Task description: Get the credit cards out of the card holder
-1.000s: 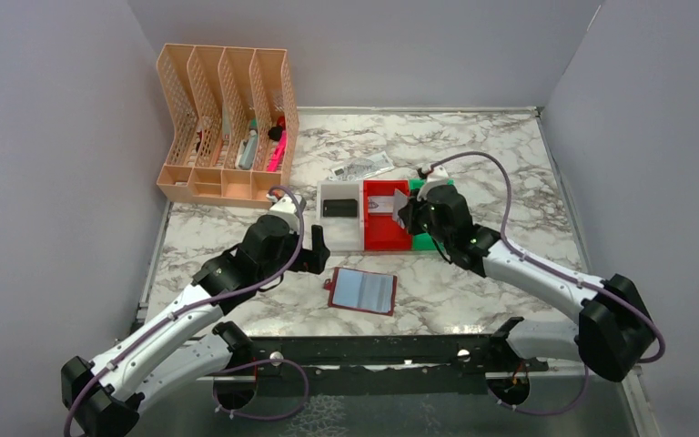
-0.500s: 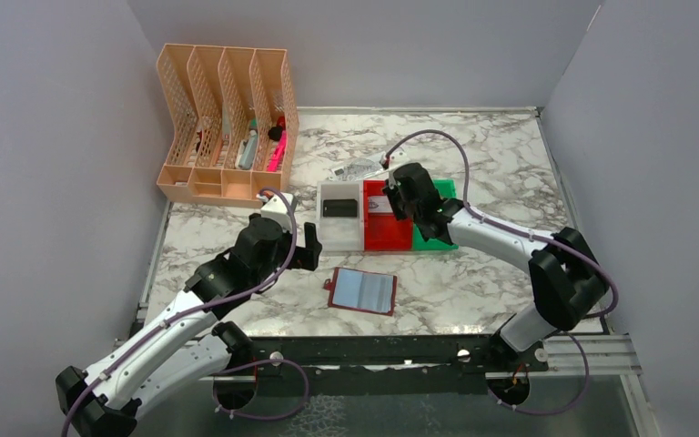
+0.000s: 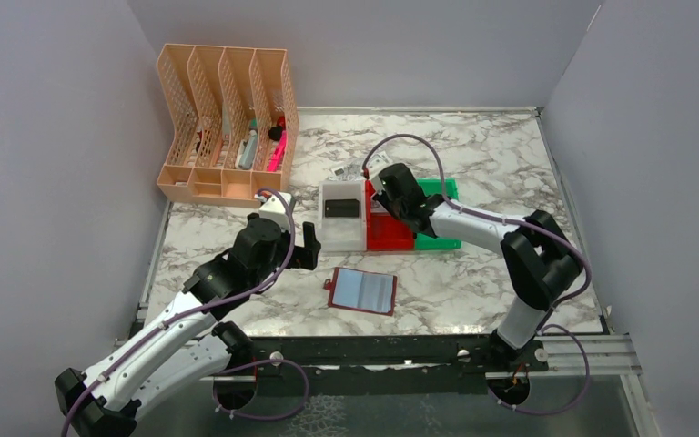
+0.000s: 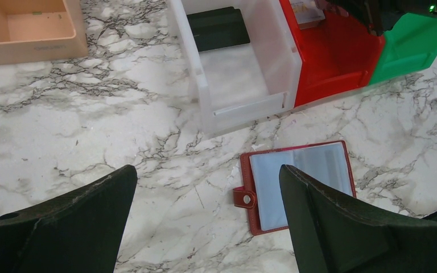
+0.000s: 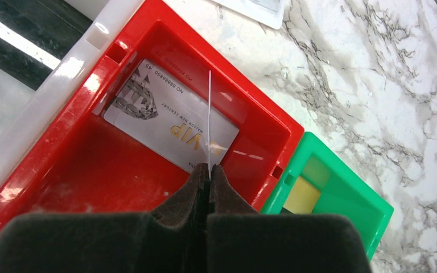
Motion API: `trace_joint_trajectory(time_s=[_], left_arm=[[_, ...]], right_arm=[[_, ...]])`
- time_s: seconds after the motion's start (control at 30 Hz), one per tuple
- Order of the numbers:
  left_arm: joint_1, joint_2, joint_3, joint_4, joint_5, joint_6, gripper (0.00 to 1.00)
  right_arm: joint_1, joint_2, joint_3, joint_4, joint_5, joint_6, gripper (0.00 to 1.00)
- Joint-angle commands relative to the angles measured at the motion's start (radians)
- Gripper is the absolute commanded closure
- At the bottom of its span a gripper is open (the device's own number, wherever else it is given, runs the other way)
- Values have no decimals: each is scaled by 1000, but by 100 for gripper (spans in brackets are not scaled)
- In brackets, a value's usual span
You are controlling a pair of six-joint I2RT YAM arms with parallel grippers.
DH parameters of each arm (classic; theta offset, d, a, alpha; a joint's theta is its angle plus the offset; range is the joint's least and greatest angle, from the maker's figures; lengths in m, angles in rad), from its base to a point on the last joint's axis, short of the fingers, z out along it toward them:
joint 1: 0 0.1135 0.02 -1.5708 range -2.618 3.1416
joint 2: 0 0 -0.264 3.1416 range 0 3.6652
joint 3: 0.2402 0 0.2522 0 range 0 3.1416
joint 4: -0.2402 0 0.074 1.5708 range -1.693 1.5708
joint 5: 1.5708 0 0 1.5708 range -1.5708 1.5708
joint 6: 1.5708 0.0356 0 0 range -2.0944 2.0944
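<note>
The card holder (image 3: 362, 290) (image 4: 299, 182), maroon with bluish clear sleeves, lies open and flat on the marble. My left gripper (image 3: 313, 246) (image 4: 205, 168) hangs open just left of it, holding nothing. My right gripper (image 3: 380, 202) (image 5: 209, 168) is shut on a thin pale credit card (image 5: 209, 114), seen edge-on, over the red bin (image 5: 91, 187). A silver VIP card (image 5: 165, 122) lies in that bin. A black card (image 4: 219, 28) lies in the white bin (image 4: 244, 74). A yellow card (image 5: 302, 194) lies in the green bin (image 5: 347, 199).
The three bins stand side by side behind the card holder. A peach desk organiser (image 3: 227, 118) stands at the back left. A white printed tag (image 3: 350, 170) lies behind the bins. Grey walls close in the left, right and back.
My right arm has come down and turned with the card, staying above the red bin. The left arm has hardly moved.
</note>
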Motion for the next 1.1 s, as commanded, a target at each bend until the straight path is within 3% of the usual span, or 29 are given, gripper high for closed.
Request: trace_joint_trajectory(time_s=[0.0, 0.53, 1.07], left_arm=[[7, -3, -7, 1, -15, 14, 1], [19, 40, -1, 2, 16, 20, 1], [27, 62, -1, 1, 33, 23, 1]], right_arm=[[-3, 30, 20, 21, 87, -100, 98], [-3, 57, 18, -24, -45, -135, 85], [-3, 78, 14, -55, -44, -130, 73]])
